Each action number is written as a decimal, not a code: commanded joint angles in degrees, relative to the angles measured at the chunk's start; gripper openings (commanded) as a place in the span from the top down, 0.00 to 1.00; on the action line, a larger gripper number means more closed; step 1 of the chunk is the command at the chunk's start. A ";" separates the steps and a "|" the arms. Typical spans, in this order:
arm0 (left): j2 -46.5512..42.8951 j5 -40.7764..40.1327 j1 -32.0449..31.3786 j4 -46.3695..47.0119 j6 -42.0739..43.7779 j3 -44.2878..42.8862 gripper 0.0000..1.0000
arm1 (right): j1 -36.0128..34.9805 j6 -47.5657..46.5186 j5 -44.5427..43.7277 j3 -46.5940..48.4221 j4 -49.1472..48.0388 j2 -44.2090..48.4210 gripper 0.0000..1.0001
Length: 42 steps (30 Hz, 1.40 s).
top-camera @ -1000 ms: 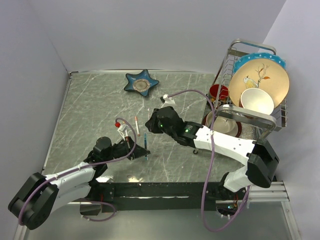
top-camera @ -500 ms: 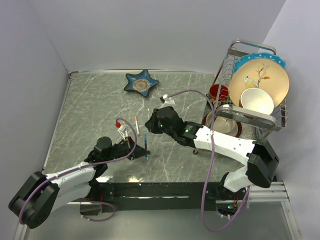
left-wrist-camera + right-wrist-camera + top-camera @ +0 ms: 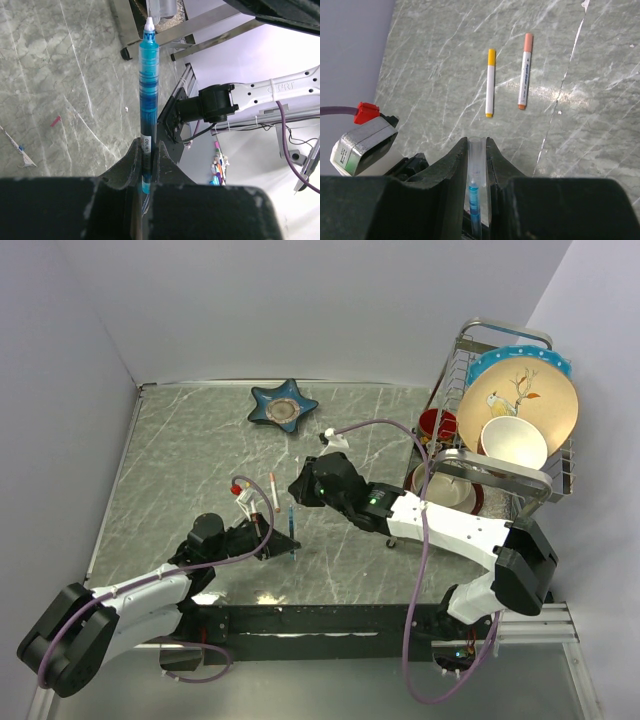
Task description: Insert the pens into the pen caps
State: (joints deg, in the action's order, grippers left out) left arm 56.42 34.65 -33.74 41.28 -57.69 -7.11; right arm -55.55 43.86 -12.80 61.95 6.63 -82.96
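Two hands meet over the grey marbled tabletop (image 3: 600, 100). The left hand (image 3: 146, 150) is clamped tight on a translucent blue stick pen (image 3: 148, 85), and the right hand (image 3: 476, 157) is pinched on a clear plastic cap (image 3: 475, 146). The pen's white tip sits right at the cap's mouth, maybe just inside. Best bet is probably keeping both dead in line and pushing straight and slow, no wobble. Lying on the tabletop: a white pen with a yellow end (image 3: 490, 82) and a white pen with an orange end (image 3: 524, 72).
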 commanded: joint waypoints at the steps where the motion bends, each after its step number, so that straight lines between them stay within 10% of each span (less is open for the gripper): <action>1: -0.61 0.85 -0.28 1.53 1.88 -1.94 0.99 | -0.70 0.27 -0.83 2.91 -1.45 -0.54 0.92; 42: -7.82 -1.08 -0.28 -5.94 3.02 -2.29 0.99 | -1.75 -0.26 -0.91 2.56 -0.48 -0.27 0.92</action>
State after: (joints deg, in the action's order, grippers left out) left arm 50.04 34.00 -33.74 33.50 -56.51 -7.64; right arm -56.75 43.66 -13.15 63.96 6.68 -84.53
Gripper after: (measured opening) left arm 0.069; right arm 0.241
